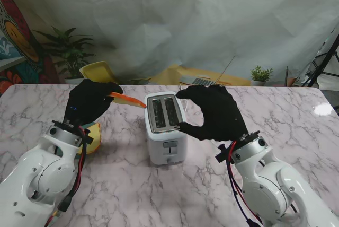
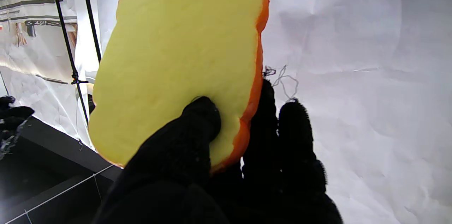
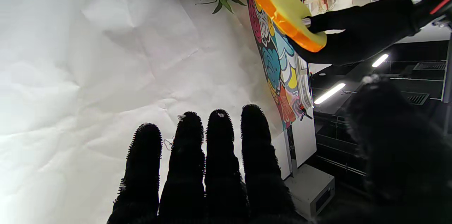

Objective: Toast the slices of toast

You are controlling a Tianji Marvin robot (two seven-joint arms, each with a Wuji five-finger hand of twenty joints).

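Two hands are raised over the marble table (image 1: 122,184), one to either side of the white toaster (image 1: 166,128). From the stand view I record the toaster upright near the table's middle, its two slots facing up and its lever on the face nearer to me.

Left hand (image 1: 89,101): closed on a toast slice (image 1: 127,99), which is clear of the table and is held nearly upright, its orange crust edge pointing toward the toaster from the left. I note the slice's tip is just beside the toaster's top left corner, not in a slot. The left wrist view confirms the grip: the thumb presses on the yellow face of the slice (image 2: 176,61) and the other fingers (image 2: 295,128) back it from behind.

Right hand (image 1: 214,113): holds nothing. Its thumb and fingers form an open curve beside the toaster's right flank; the thumb tip looks to be at the toaster's top right edge, but I cannot confirm contact. The right wrist view shows four fingers (image 3: 219,153) straight and side by side, thumb apart.

A yellow object (image 1: 94,138) sits on the table behind the left wrist, partly hidden; I cannot identify it
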